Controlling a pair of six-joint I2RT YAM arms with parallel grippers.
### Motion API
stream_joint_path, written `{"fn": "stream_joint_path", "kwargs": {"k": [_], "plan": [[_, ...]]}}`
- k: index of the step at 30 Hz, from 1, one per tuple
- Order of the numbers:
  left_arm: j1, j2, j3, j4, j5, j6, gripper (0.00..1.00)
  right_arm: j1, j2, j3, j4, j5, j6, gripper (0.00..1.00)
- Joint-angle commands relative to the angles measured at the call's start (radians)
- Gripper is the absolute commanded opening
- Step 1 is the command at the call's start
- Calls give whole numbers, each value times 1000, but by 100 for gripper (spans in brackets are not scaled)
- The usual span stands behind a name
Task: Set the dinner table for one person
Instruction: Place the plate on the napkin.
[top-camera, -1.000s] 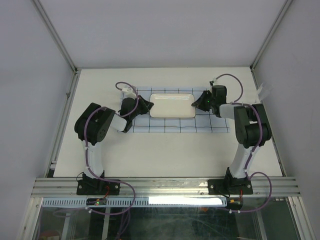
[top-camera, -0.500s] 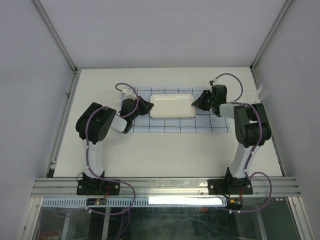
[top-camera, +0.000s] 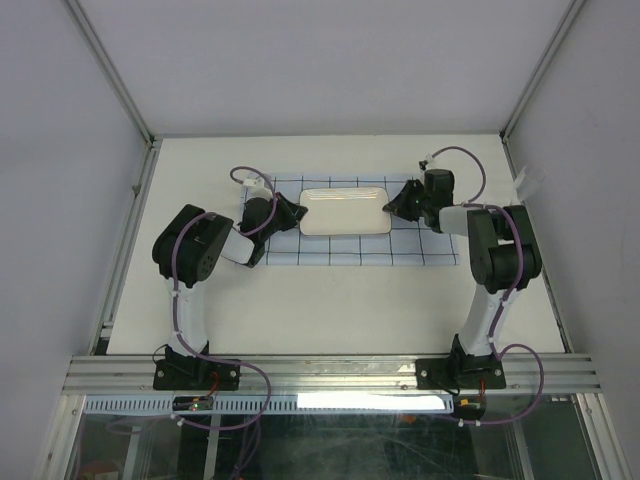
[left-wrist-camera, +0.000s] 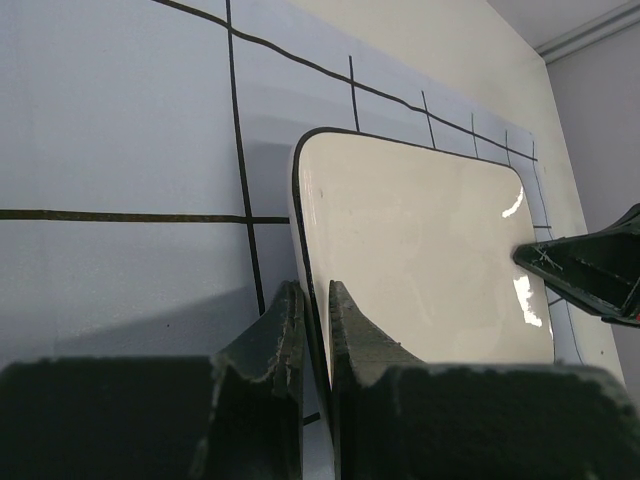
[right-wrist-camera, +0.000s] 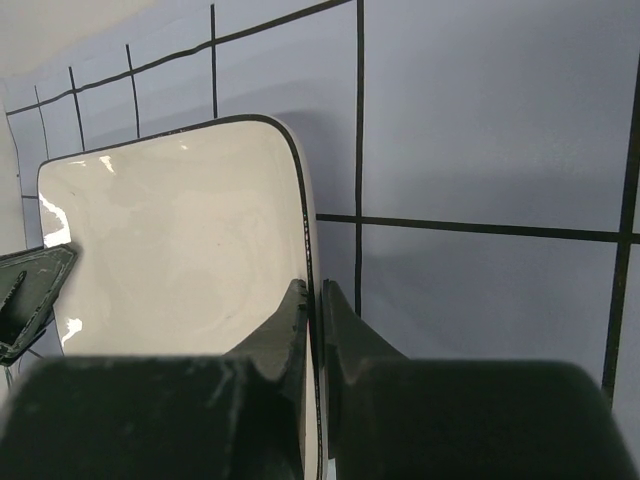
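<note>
A white rectangular plate (top-camera: 345, 210) with a thin dark rim lies over the pale-blue grid cloth (top-camera: 330, 255) on the cream dinner table (top-camera: 350, 300). My left gripper (top-camera: 297, 212) is shut on the plate's left short rim; in the left wrist view that rim (left-wrist-camera: 305, 240) runs between the two fingertips of the gripper (left-wrist-camera: 310, 290). My right gripper (top-camera: 392, 207) is shut on the opposite short rim, with the gripper (right-wrist-camera: 312, 287) pinching the plate (right-wrist-camera: 170, 240) at its edge. The plate throws a soft shadow on the cloth (right-wrist-camera: 480, 130).
Aluminium rails (top-camera: 135, 210) edge the table at left and right. Grey walls enclose the back and sides. Both arm bases stand on the near rail (top-camera: 330, 372).
The right gripper has stayed in place while holding the plate's end. The left gripper and the plate have barely moved.
</note>
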Motion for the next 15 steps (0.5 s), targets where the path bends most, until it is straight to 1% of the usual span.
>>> {"fn": "stream_joint_path", "kwargs": {"k": [1,15], "plan": [[-24,-4,3,184,157,13,0,-4,31,59,95,33,4,0],[-21,1,-4,200,151,15,0,-3,41,60,92,30,-3,0]]}}
